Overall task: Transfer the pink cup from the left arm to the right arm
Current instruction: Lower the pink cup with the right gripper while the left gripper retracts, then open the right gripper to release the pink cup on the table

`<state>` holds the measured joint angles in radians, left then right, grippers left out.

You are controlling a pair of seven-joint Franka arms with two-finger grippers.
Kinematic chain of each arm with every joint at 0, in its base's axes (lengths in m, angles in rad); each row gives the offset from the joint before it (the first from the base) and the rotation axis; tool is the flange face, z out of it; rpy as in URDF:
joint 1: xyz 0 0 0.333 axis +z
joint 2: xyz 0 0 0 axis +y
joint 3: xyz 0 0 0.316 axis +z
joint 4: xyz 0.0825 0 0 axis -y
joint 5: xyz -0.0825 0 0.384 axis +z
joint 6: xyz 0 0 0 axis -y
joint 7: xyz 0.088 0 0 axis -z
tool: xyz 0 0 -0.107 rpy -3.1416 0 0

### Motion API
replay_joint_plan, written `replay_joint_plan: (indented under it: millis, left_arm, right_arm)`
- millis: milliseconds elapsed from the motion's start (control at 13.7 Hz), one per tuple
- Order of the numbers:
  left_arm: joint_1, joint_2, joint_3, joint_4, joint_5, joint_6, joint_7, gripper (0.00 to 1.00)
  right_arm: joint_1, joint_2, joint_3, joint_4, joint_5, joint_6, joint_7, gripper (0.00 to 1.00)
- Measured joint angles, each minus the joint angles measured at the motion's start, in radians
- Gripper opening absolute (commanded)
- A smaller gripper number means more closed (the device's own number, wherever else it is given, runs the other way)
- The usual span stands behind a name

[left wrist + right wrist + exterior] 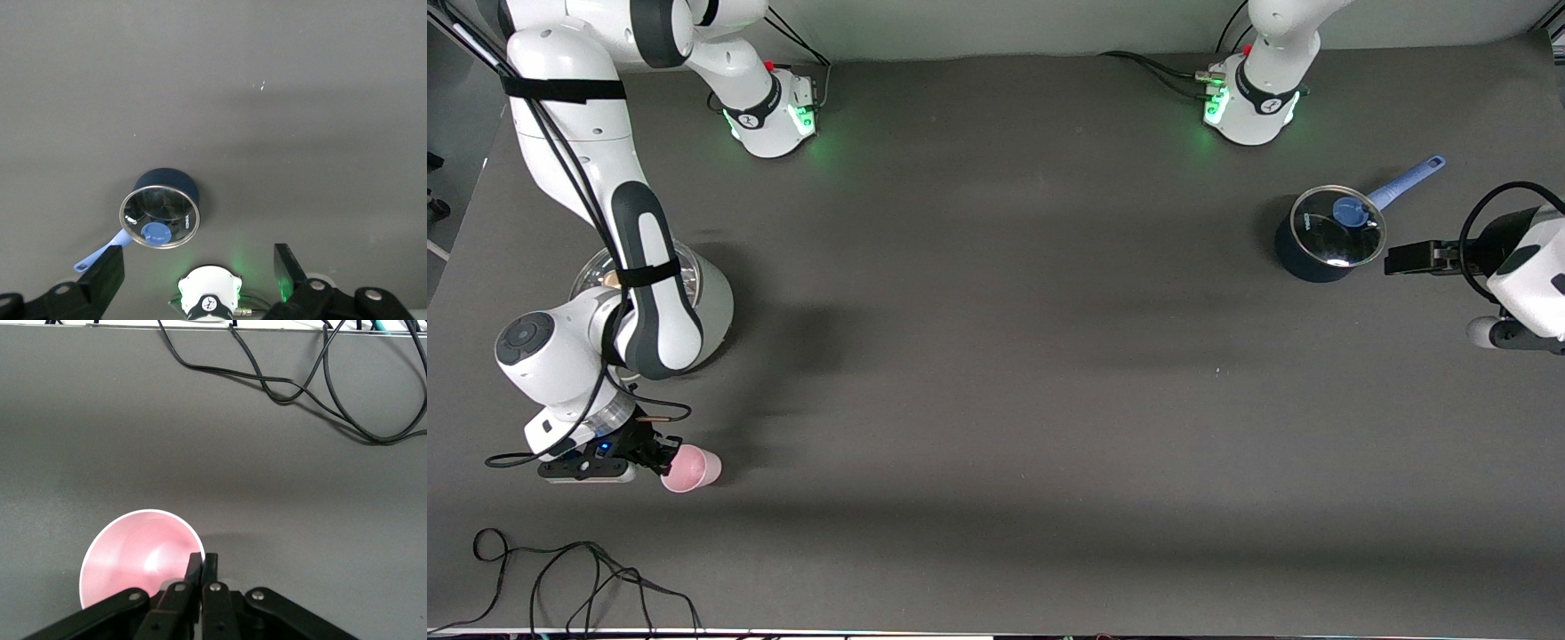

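Observation:
The pink cup (696,469) (137,557) is at the right arm's end of the table, low over the part nearest the front camera. I cannot tell whether it rests on the surface. My right gripper (662,459) (203,561) is shut on the cup's rim, one finger inside the cup and one outside. My left gripper (1403,258) (198,259) waits at the left arm's end of the table, beside the dark saucepan, open with nothing between its fingers.
A dark saucepan (1327,238) (161,212) with a glass lid and blue handle stands near the left arm's base (210,297). A shiny metal pot (590,277) sits partly under the right arm. Loose black cables (560,578) (300,383) lie along the table's front edge.

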<state>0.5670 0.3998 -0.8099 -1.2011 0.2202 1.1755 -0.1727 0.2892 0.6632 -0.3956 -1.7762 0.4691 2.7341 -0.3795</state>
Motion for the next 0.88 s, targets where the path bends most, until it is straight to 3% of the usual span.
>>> replay_joint_plan:
  millis: [73,219,292,439,512,658,877]
  left_arm:
    - [0.000,0.000,0.000,0.000,0.001,-0.005,0.000,1.00]
    - [-0.001,0.000,0.000,-0.001,0.001,-0.008,0.000,1.00]
    - [-0.003,0.000,0.002,-0.002,0.001,-0.011,0.000,1.00]
    - [-0.046,-0.005,0.046,-0.003,0.006,-0.031,-0.003,1.00]
    - [-0.099,-0.009,0.105,-0.003,0.008,-0.039,-0.003,1.00]
    - [-0.243,-0.015,0.268,0.000,0.007,-0.042,-0.003,1.00]
    - [-0.454,-0.036,0.520,0.008,-0.029,-0.042,0.006,1.00]
  right_arm:
    - [0.000,0.001,0.000,0.000,0.000,0.005,0.000,0.62]
    - [0.000,0.001,0.000,-0.001,0.000,0.012,0.000,0.93]
    - [0.000,0.001,0.000,-0.001,0.000,0.012,0.000,0.99]
    - [0.000,0.001,0.000,0.000,0.000,0.013,-0.001,1.00]
    - [0.001,0.000,0.000,0.000,0.001,0.012,-0.001,1.00]
    - [0.002,-0.005,0.000,0.001,0.001,-0.002,-0.002,1.00]
    - [0.003,-0.036,-0.020,0.012,0.000,-0.136,-0.031,1.00]
